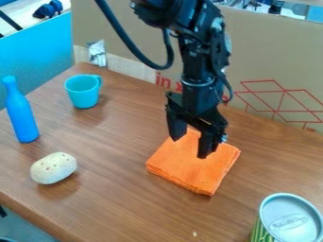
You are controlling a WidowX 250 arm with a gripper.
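My gripper (189, 148) hangs pointing down over the wooden table (120, 165), its two fingers standing well apart with no object gripped between them. The folded orange cloth (200, 177) lies flat right below me, and part of it shows through the gap between my fingers. I cannot tell whether my fingertips touch it or stop just above it.

As the camera sees it, the rest of the things lie to either side of me. To my left and a little farther from the camera, the turquoise cup (82, 92) stands upright, its handle turned toward my side. Farther left, past the cup, is the upright blue bottle (22, 116). To my left and nearer the camera, a pale, speckled, potato-shaped object (54, 168) rests on the wood. To my right and nearer the camera, I have a can (291, 221) with a silvery lid, close to the table's near right part. Behind me rises a cardboard panel (271, 54) with red markings.
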